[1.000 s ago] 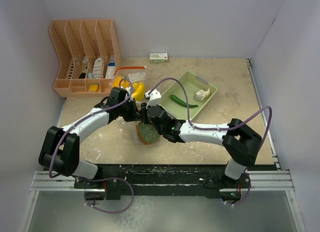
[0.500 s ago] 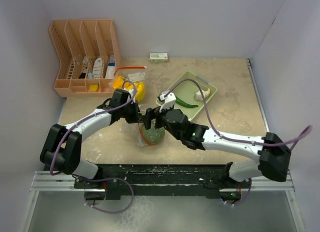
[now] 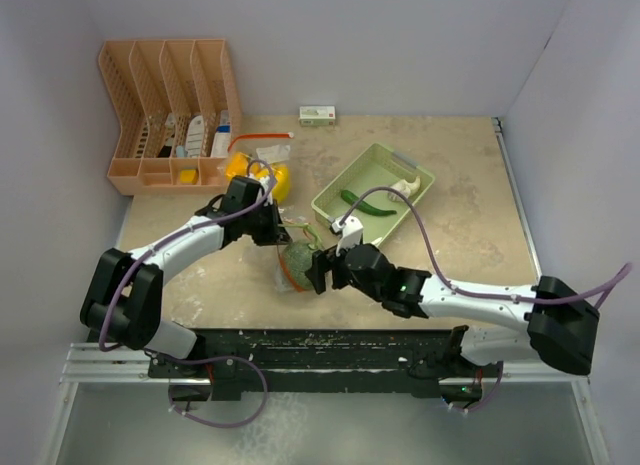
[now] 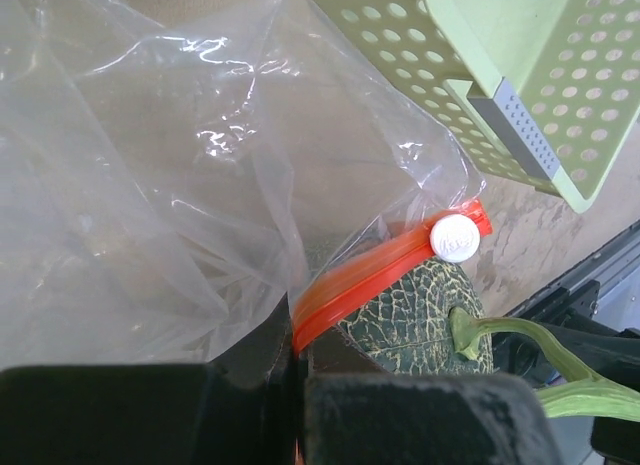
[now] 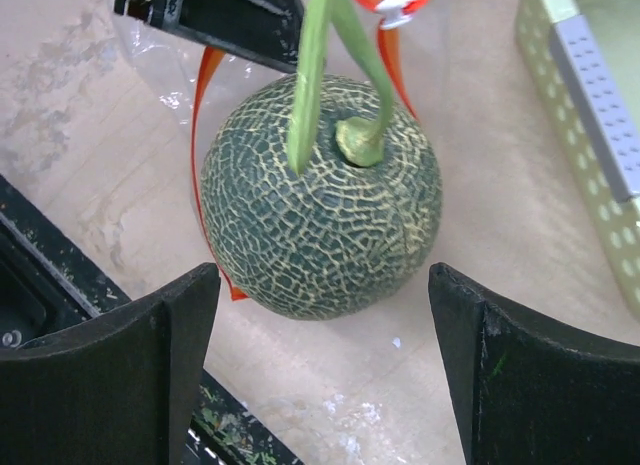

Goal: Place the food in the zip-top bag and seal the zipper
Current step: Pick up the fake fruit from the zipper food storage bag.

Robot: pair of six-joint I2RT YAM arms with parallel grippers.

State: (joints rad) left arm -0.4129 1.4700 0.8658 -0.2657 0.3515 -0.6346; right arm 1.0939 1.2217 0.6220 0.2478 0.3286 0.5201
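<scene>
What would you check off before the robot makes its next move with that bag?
1. Left gripper pinches the zip-top bag at its orange zipper: ok.
2. Right gripper open, fingers apart from the melon: ok.
3. Melon fully past the zipper: cannot tell.
4. Cucumber and white piece bagged: not ok, both lie in the green basket.
5. Zipper sealed: not ok, it gapes.

The melon (image 5: pixel 320 195) is netted grey-green, the zipper (image 4: pixel 365 275) orange-red.

Netted grey-green melon (image 5: pixel 320 200) sits stem-up at the clear zip-top bag (image 4: pixel 150 185)'s open orange mouth, near the worktop (image 3: pixel 450 245)'s front edge.
</scene>
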